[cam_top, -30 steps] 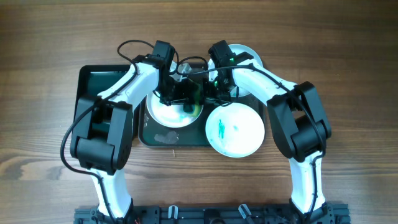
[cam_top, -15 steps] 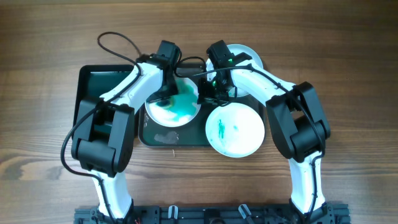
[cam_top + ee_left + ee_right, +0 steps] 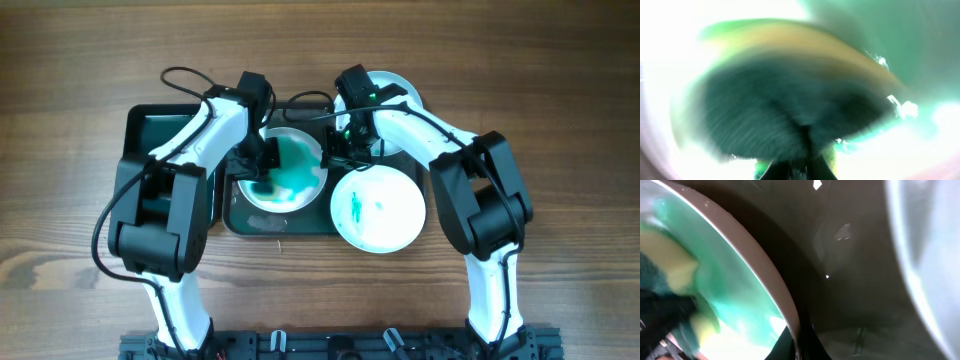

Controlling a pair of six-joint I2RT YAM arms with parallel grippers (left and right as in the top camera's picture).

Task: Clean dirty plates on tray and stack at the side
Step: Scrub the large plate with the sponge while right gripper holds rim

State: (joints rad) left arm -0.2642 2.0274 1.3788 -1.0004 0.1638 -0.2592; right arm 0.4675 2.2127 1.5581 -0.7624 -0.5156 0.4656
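Left end effector (image 3: 252, 163): closed on the sponge (image 3: 671, 262) and pressed onto the smeared plate (image 3: 290, 172). Its own camera shows only a yellow and dark green blur. Right end effector (image 3: 340, 146): looks pinched shut on that plate's right rim, bracing it.

Counter (image 3: 560, 80): wood.
Tray (image 3: 300, 224): centre, dark grey-green. A black tray (image 3: 150, 130) sits just beside it on my left.
Smeared plate: on the tray, teal spread across its middle.
Spotted plate (image 3: 378, 208): lower right, overhanging the tray edge, a few teal marks.
Third plate (image 3: 396, 84): behind my right arm, mostly hidden.

Risks, my guess:
- A wipe toward the rim could lever the plate out of the pinch.
- A paint-loaded sponge may only spread the teal.
- My two wrists are close together and could clash
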